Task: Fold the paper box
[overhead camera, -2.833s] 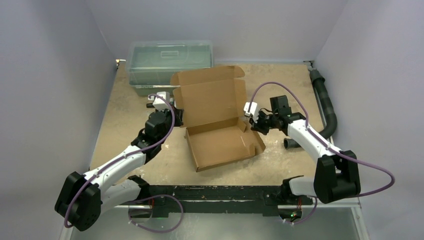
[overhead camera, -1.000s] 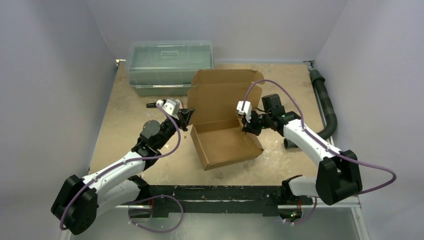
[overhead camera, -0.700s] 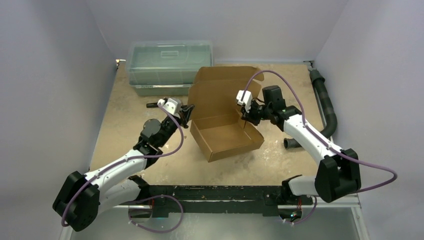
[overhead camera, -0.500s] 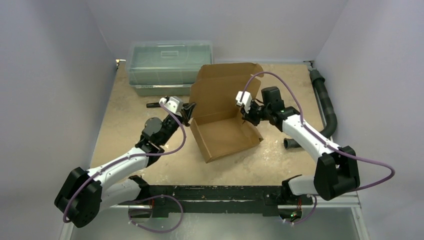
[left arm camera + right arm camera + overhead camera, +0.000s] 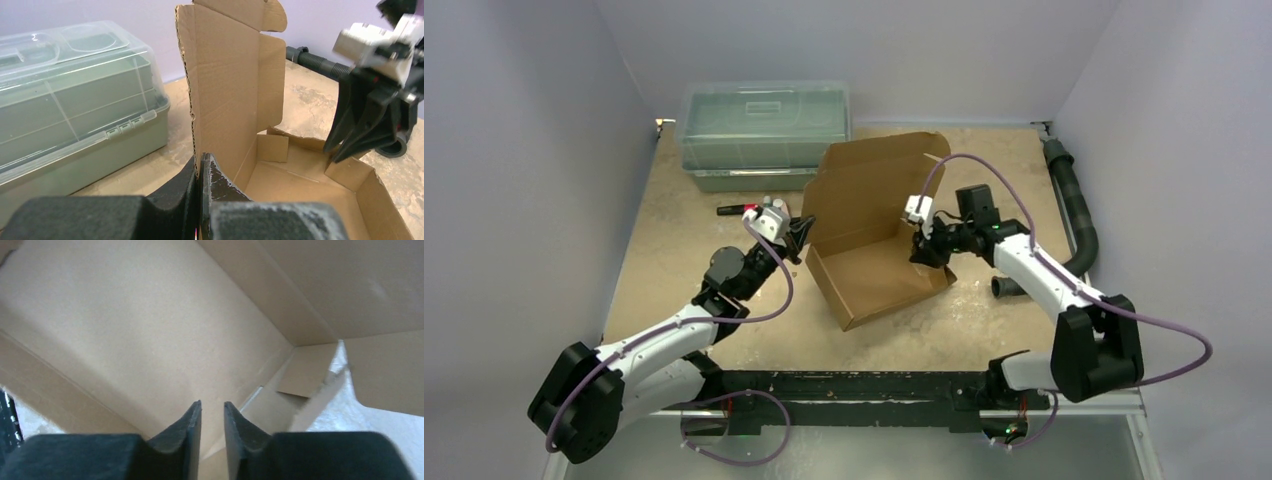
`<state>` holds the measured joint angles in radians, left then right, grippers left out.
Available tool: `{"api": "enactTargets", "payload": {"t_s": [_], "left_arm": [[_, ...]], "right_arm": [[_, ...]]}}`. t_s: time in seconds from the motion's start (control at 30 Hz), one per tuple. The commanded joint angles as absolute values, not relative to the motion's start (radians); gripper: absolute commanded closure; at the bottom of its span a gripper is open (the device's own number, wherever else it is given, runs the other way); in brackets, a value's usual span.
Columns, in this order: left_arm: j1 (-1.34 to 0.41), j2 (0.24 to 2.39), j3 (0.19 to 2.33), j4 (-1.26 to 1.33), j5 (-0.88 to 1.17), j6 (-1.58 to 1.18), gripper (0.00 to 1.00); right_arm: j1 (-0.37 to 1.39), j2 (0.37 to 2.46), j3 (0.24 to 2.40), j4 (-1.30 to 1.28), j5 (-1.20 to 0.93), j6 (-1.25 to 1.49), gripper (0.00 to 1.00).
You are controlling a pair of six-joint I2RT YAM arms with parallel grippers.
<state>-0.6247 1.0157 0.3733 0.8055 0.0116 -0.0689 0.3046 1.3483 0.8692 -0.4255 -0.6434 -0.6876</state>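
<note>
The paper box [image 5: 879,283] is a brown cardboard mailer in the middle of the table, its tray walls raised and its lid [image 5: 879,185] standing nearly upright. My left gripper [image 5: 801,232] is shut on the lid's left edge, low down near the hinge; the left wrist view shows the corrugated edge [image 5: 192,100] pinched in the left gripper [image 5: 200,161]. My right gripper [image 5: 921,250] hangs over the tray's right wall. In the right wrist view the right gripper [image 5: 212,407] is open by a narrow gap, with nothing in it and the box's inside [image 5: 150,325] below.
A clear greenish lidded plastic bin [image 5: 764,128] stands at the back left, close behind the lid. A dark marker [image 5: 729,211] lies in front of it. A black corrugated hose [image 5: 1076,210] runs down the right side. Purple walls close in the table.
The lid has swung up from leaning back to nearly upright and the box has turned a little. My right gripper has parted its fingers and shifted slightly left; the left keeps its hold.
</note>
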Motion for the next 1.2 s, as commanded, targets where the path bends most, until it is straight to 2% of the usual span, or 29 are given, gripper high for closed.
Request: {"api": "enactTargets", "payload": {"t_s": [0.0, 0.07, 0.13, 0.2, 0.33, 0.5, 0.67, 0.73, 0.77, 1.17], "left_arm": [[-0.631, 0.997, 0.387, 0.821, 0.046, -0.021, 1.0], [-0.631, 1.005, 0.393, 0.821, 0.052, -0.024, 1.0], [-0.631, 1.008, 0.395, 0.823, 0.056, -0.029, 1.0], [-0.632, 1.009, 0.394, 0.825, 0.055, -0.042, 1.0], [-0.632, 0.997, 0.392, 0.818, 0.054, -0.058, 1.0], [-0.633, 0.984, 0.396, 0.803, 0.048, -0.057, 1.0], [-0.633, 0.98, 0.395, 0.8, 0.046, -0.062, 1.0], [-0.633, 0.982, 0.396, 0.801, 0.046, -0.066, 1.0], [-0.632, 0.982, 0.397, 0.802, 0.046, -0.07, 1.0], [-0.633, 1.007, 0.458, 0.79, 0.06, -0.119, 1.0]], "right_arm": [[0.169, 1.245, 0.916, -0.477, -0.82, -0.671, 0.64], [0.151, 1.221, 0.876, -0.431, -0.746, -0.636, 0.46], [0.15, 1.211, 0.823, -0.368, -0.622, -0.621, 0.35], [0.152, 1.217, 0.794, -0.317, -0.525, -0.616, 0.31], [0.163, 1.279, 0.797, -0.292, -0.459, -0.606, 0.31], [0.217, 1.34, 0.812, -0.267, -0.379, -0.58, 0.43], [0.231, 1.362, 0.824, -0.243, -0.323, -0.551, 0.76], [0.236, 1.36, 0.828, -0.236, -0.304, -0.54, 0.94], [0.235, 1.353, 0.83, -0.232, -0.303, -0.533, 0.98], [0.256, 1.13, 0.79, -0.106, -0.335, -0.525, 1.0]]}}
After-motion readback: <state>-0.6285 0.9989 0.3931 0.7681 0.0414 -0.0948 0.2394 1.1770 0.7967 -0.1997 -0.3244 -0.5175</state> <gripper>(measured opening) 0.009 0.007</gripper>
